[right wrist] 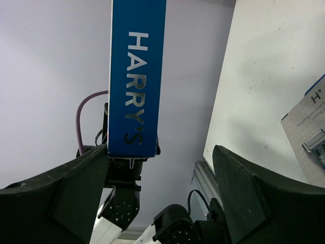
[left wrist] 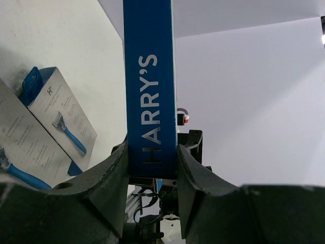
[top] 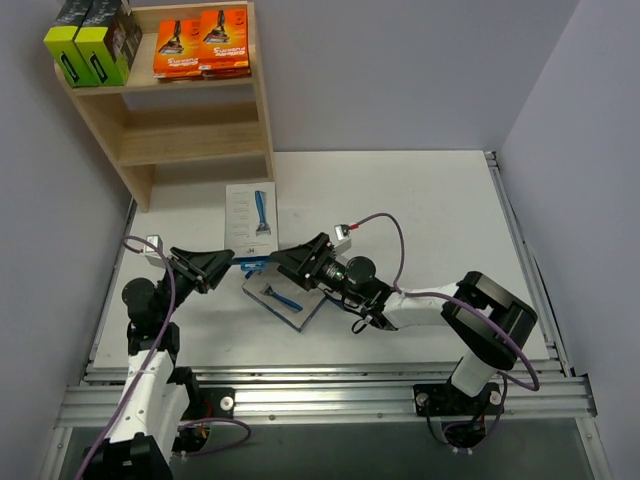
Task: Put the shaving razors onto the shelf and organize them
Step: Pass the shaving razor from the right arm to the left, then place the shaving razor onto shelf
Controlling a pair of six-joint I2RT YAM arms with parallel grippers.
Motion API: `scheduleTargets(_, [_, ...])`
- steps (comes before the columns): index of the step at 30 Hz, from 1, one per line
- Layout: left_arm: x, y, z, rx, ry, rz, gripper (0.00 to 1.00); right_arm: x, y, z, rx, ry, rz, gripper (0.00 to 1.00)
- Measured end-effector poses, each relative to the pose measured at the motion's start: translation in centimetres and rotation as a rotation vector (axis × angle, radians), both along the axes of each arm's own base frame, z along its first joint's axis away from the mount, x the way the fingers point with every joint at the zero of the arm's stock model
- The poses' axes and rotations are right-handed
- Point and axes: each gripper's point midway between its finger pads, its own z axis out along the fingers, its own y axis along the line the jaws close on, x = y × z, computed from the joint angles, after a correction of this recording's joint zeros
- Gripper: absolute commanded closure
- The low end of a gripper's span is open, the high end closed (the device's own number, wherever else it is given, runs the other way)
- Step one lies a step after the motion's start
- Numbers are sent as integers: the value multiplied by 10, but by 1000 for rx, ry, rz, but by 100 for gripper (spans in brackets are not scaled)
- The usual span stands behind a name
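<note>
the two-tier wooden shelf (top: 200, 130) stands at the far left of the desk (top: 420, 220). on its top tier, two black boxes (top: 92, 40) with lime sides sit at the left and two orange packs (top: 200, 42) sit side by side at the right. a grey far card (top: 252, 220) showing a blue razor is pinched in the left claw, its blue edge reading "harry's". a near card (top: 285, 297) lies askew closer in.

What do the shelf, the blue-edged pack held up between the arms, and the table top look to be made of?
Shelf: light, unpainted wood with a matte finish and pale board edges; possibly plywood or pine.
Blue-edged pack: printed cardboard by the look of it, smooth satin blue, with shiny silver lettering that may be foil.
Table top: white, matte and lightly scuffed; laminate or painted board, cannot tell which.
</note>
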Motion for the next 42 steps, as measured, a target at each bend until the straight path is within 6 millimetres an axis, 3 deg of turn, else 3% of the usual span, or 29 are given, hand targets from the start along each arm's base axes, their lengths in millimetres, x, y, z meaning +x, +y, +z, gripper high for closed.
scheduleTargets(5, [10, 11, 17, 15, -22, 11, 98, 7, -12, 5, 10, -13, -25, 16])
scheduleTargets(13, [30, 39, 50, 80, -69, 74, 98, 17, -48, -20, -39, 29, -85, 14])
scheduleTargets(24, [81, 70, 80, 242, -92, 183, 98, 33, -100, 32, 24, -106, -157, 13])
scheduleTargets(27, [101, 80, 79, 264, -79, 209, 98, 40, -112, 33, 14, -122, -171, 13])
scheduleTargets(33, [142, 94, 56, 298, -5, 244, 98, 53, -130, 24, -25, -117, -186, 13])
scheduleTargets(42, [196, 69, 54, 343, -14, 199, 98, 74, -152, 1, -65, -73, -187, 13])
